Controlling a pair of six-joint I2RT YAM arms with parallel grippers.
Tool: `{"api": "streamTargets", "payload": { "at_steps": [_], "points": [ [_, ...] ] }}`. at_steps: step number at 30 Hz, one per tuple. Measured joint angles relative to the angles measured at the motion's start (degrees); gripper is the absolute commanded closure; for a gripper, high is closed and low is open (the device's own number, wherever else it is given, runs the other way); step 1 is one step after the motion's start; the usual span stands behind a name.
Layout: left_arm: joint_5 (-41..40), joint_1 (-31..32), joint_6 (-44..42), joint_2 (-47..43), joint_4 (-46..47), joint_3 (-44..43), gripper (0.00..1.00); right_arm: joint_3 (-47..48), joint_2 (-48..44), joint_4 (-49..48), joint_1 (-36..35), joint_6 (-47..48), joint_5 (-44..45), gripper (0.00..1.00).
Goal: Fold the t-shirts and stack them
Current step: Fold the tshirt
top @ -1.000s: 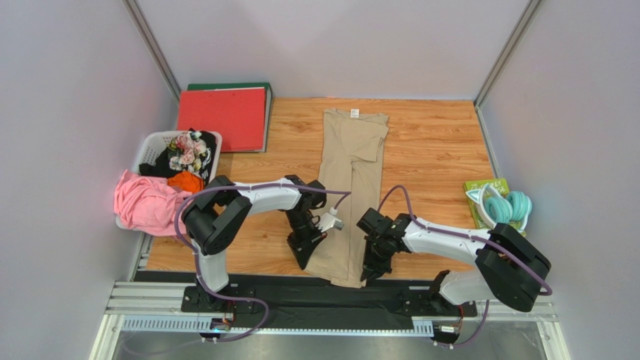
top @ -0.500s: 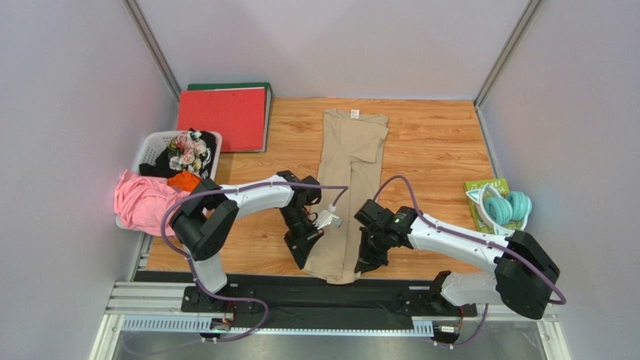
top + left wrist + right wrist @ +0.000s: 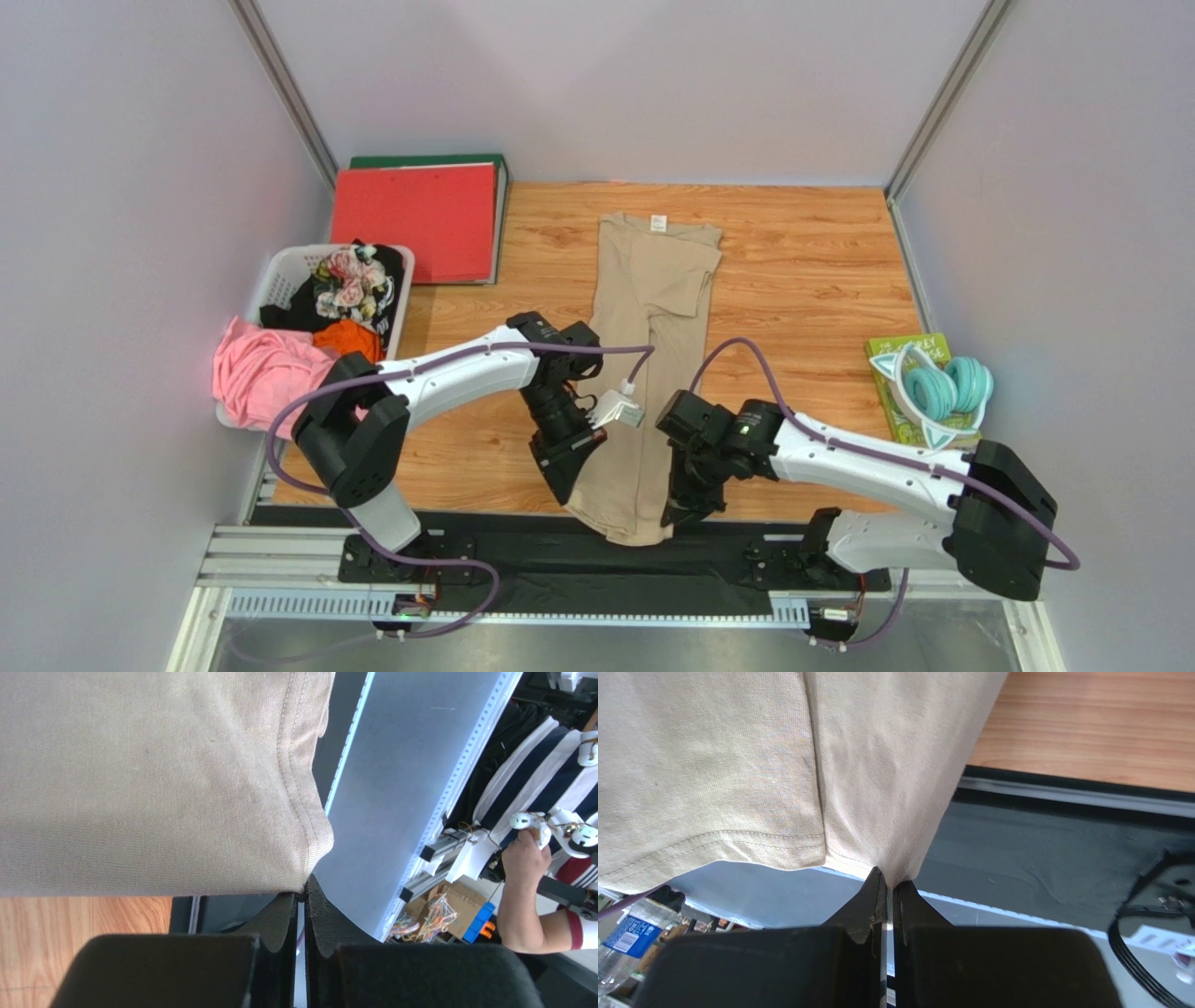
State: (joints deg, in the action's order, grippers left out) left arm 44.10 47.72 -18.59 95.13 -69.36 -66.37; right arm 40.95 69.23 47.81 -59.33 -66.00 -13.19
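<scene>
Tabletop [image 3: 814, 280]: both grippers [image 3: 305, 885] [image 3: 887, 876] low on t-shirt [image 3: 652, 280] hem

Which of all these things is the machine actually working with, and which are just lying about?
In the job: tan t-shirt; left pincer and right pincer, both shut on its near hem; possibly the clothes basket.
Lying about: red binder, teal headphones, green box.

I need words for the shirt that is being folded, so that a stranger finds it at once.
On the wooden table, look down the middle. The tan t-shirt stretches lengthwise there, folded narrow; unlike the pink cloth on the basket, it is plain beige.
</scene>
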Motion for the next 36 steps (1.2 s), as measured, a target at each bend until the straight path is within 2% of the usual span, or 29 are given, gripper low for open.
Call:
{"api": "streamTargets", "payload": {
  "at_steps": [5,13,24,36],
  "points": [
    [0.04,0.74,0.11,0.11,-0.55,-0.7,0.97,4.24,-1.11,3.67,1.95,0.55,1.99,1.0],
    [-1.25,-0.63,0.55,3.21,-0.7,-3.37,0.98,9.97,0.35,4.0,9.66,4.92,3.43,1.0],
    [-2.6,-13.94,3.15,13.6,-0.61,-23.37,0.98,13.4,3.82,3.78,18.84,11.15,3.63,1.0],
    [-5.75,-14.71,5.44,22.75,-1.36,-33.73,0.98,20.74,13.09,0.72,28.5,18.27,2.58,1.0]
  ]
}}
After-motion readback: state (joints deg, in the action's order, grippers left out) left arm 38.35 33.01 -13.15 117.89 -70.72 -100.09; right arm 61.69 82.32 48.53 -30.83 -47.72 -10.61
